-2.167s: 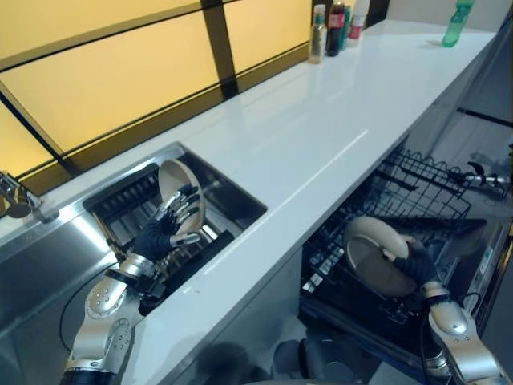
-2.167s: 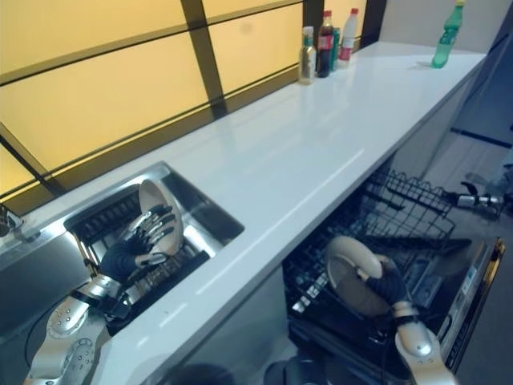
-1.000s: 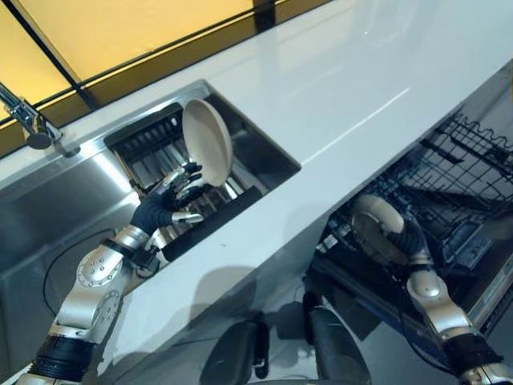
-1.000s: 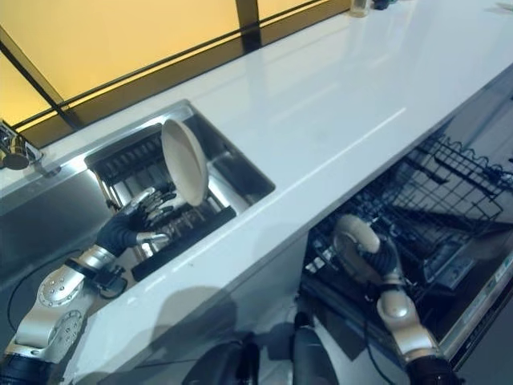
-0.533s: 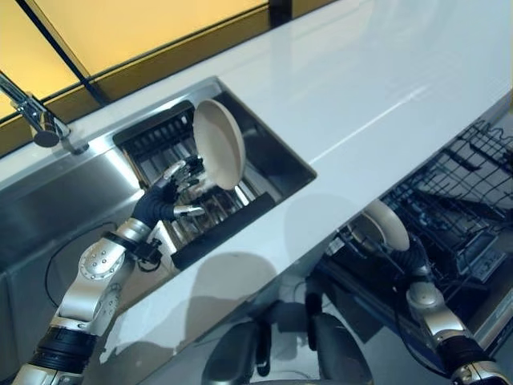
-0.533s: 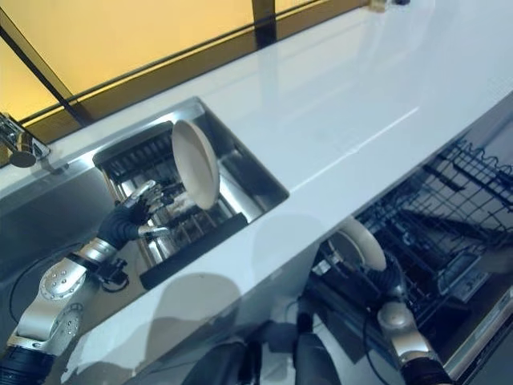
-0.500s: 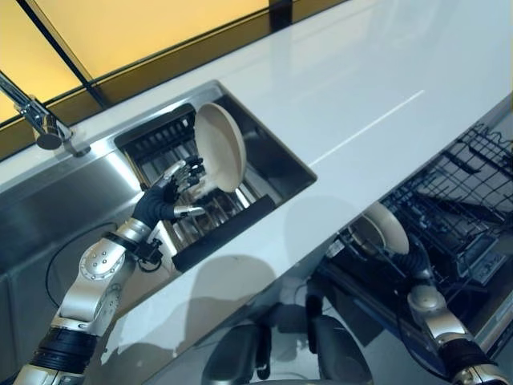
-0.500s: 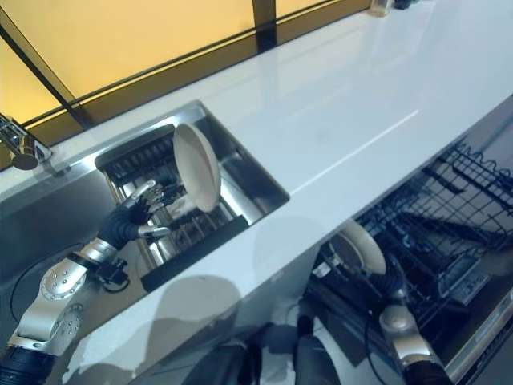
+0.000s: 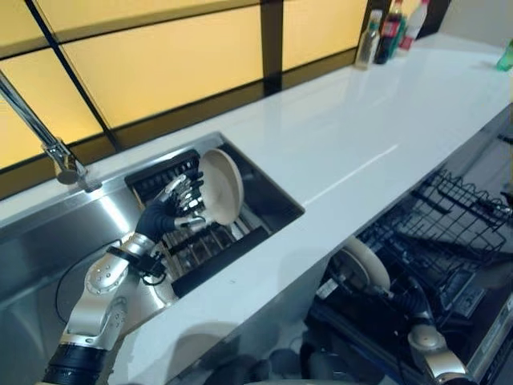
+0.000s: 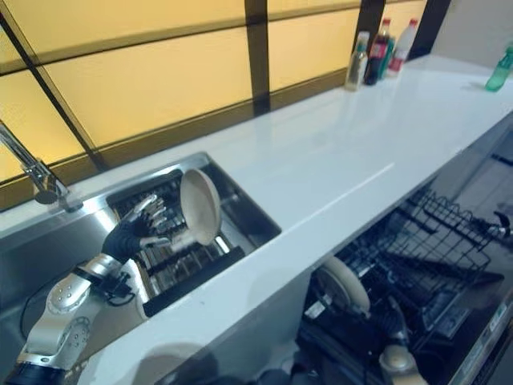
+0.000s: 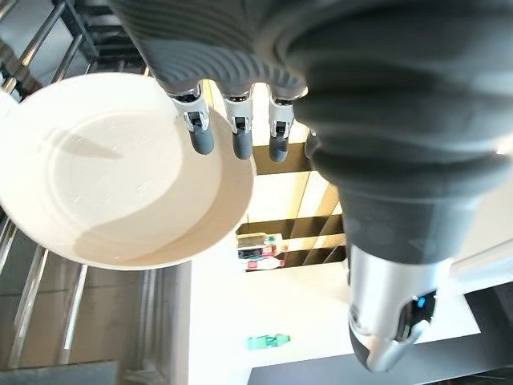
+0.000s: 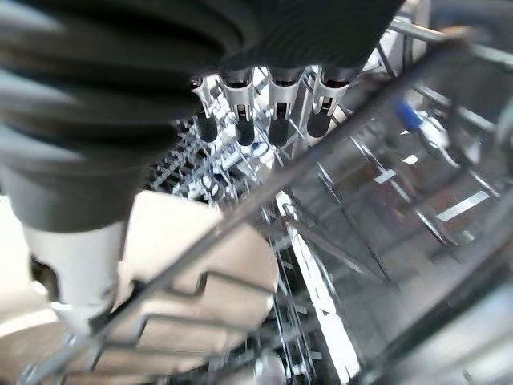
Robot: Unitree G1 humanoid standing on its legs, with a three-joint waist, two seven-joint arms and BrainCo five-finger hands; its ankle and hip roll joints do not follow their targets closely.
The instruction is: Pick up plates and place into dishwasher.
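Note:
A cream plate (image 9: 222,186) stands on edge in the dark drying rack (image 9: 204,249) inside the sink. My left hand (image 9: 170,210) is right beside it, open, its straight fingertips (image 11: 236,144) at the plate's (image 11: 120,168) rim and the thumb apart. A second cream plate (image 9: 362,265) stands upright in the pulled-out dishwasher rack (image 9: 449,216) below the counter. My right hand (image 9: 417,309) sits low in that rack just to the right of this plate (image 12: 200,265), fingers (image 12: 276,120) relaxed and open, rack wires crossing in front.
A white counter (image 9: 345,136) runs between the sink and the dishwasher. A faucet (image 9: 48,136) stands at the sink's left. Bottles (image 9: 385,32) are at the counter's far end, and a green bottle (image 10: 498,68) further right. The dishwasher door lies open.
The camera has tilted up. My right hand has let go of the plate, which now stands in the dishwasher rack. My left hand stays at the sink plate.

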